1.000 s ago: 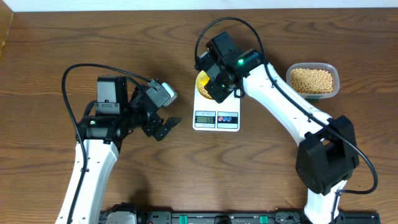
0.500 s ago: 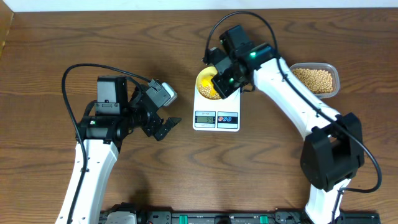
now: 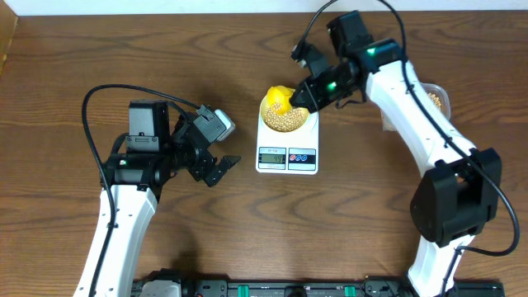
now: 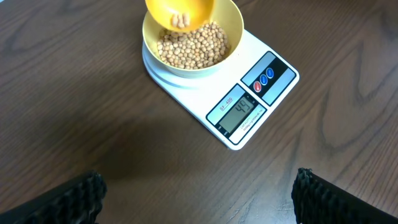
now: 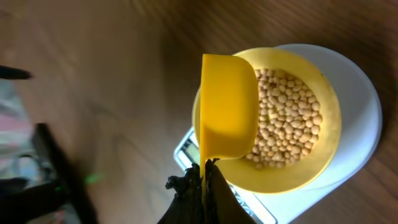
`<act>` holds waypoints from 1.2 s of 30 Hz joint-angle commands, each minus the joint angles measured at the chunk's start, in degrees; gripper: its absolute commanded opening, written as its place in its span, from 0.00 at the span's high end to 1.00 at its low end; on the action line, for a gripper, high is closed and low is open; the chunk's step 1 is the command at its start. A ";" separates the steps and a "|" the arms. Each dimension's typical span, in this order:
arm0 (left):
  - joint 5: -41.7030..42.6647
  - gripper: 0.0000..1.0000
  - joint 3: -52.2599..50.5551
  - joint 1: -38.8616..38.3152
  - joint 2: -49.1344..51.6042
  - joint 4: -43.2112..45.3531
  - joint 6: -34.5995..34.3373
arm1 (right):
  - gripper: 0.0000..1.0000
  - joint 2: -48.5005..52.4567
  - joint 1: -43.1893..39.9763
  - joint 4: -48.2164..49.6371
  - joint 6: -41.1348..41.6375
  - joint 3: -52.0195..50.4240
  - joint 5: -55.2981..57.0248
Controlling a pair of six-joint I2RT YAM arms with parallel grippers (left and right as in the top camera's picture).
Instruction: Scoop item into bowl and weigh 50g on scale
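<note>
So in this one your right hand (image 3: 309, 92) was clamped shut on the handle of the yellow scoop (image 5: 227, 106), and you had the scoop hanging over the far-left side of the bowl (image 4: 186, 70). It was tipped well over on its side with the open face turned toward the bowl. From the left wrist camera you could see a few beans (image 4: 193, 46) sitting at the scoop's lip, and a decent layer of them covered the bottom of the bowl.

The pale yellow-green bowl sat on the round platform at the far end of the white scale (image 3: 286, 161), roughly mid-table. The display (image 4: 241, 114) at the near edge was lit, with the three round buttons just to the right of it. Honestly I couldn't read the digits for sure.

Your left hand (image 3: 221, 169) was wide open with nothing in it, hovering over bare table (image 3: 49, 99) to the left of the scale, apart from it, fingers pointed toward the scale.

Over on the far right, the clear container (image 3: 437, 97) of beans was mostly hidden behind your right arm.
</note>
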 commanded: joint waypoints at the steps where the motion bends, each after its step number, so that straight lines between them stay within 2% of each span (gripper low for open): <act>1: 0.33 0.03 0.98 -0.13 0.13 -0.04 -0.72 | 0.99 -0.59 -2.80 -1.16 0.59 2.78 -7.78; 13: 0.33 0.02 0.98 -0.13 0.15 -0.04 -0.72 | 0.99 -0.83 -10.78 -3.08 -0.35 3.52 -16.70; 28: 0.33 0.03 0.98 -0.13 0.15 -0.07 -0.72 | 0.99 -0.90 -11.52 -4.83 -2.03 3.52 -16.72; 36: 0.33 0.02 0.98 -0.13 0.13 -0.07 -0.72 | 0.99 -0.94 -12.94 -4.87 -2.51 3.52 -21.55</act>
